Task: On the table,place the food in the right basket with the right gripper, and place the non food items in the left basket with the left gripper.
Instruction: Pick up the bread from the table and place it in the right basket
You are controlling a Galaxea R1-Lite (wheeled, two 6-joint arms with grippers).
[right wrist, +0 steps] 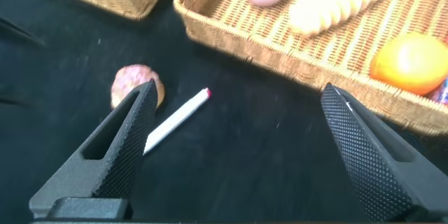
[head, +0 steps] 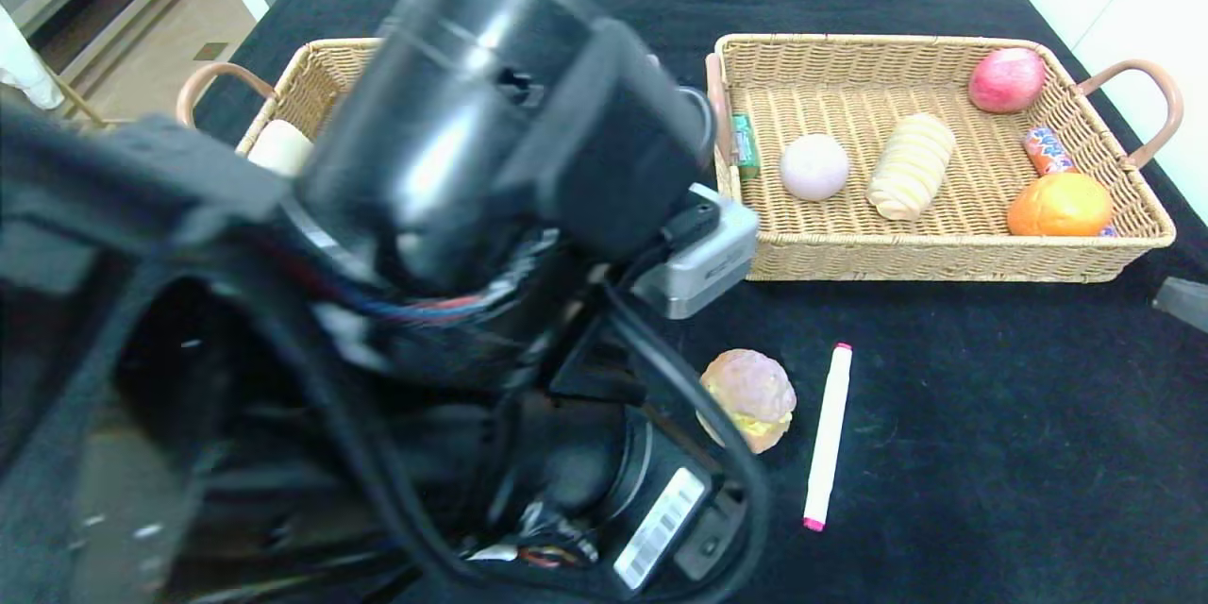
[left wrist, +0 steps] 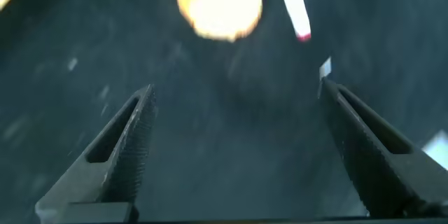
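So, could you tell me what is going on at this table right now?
The robot is sorting items into two wicker baskets. The right basket already holds an apple, an orange, a bread roll and other food. A burger and a white marker lie on the black cloth. The left end effector is open and empty above the cloth near them. The right end effector hovers open, holding nothing.

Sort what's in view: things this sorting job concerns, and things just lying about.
Job: burger bun and pink-capped marker on the cloth; right basket with food; left basket; open left gripper; open right gripper.

Lying about: black tablecloth.
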